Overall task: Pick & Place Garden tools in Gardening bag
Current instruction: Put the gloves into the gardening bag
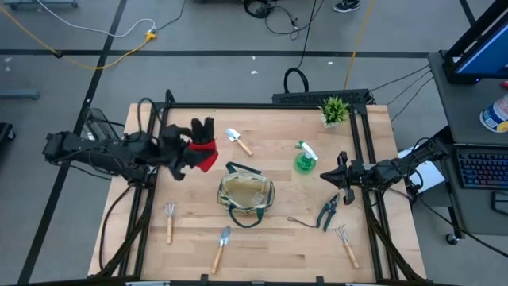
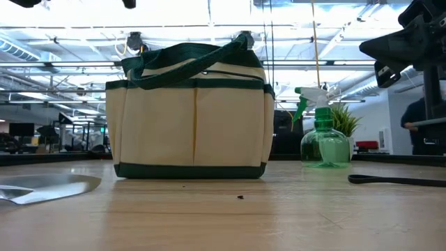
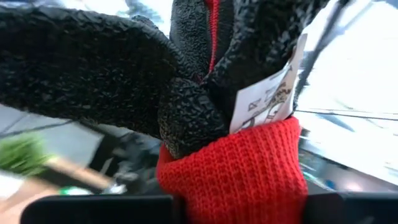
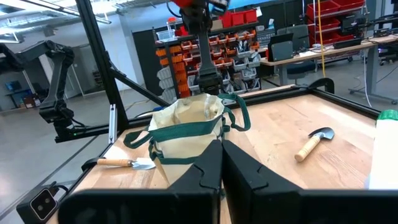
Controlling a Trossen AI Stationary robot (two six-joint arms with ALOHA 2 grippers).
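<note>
Our left gripper [image 1: 193, 152] clamps a red-and-black glove [image 1: 203, 147] by its red cuff, black fingers fanned outward, lifted above the table [image 1: 278, 246]. Just beyond it we see the gardening bag [image 1: 247, 195], upright and open-mouthed, and a trowel [image 1: 238, 141]. Farther off stand the spray bottle [image 1: 305, 157] and shears [image 1: 329, 211]. Our right gripper [image 1: 343, 179] waits past these, fingers pressed together.

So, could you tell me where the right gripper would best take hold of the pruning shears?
Probably from straight above, at the teal handles, pinching both together. The pruning shears lie flat on the table, handles toward the front edge, blades pointing up toward the right gripper. A dark cord trails off toward the gardening bag; avoid that.
</note>
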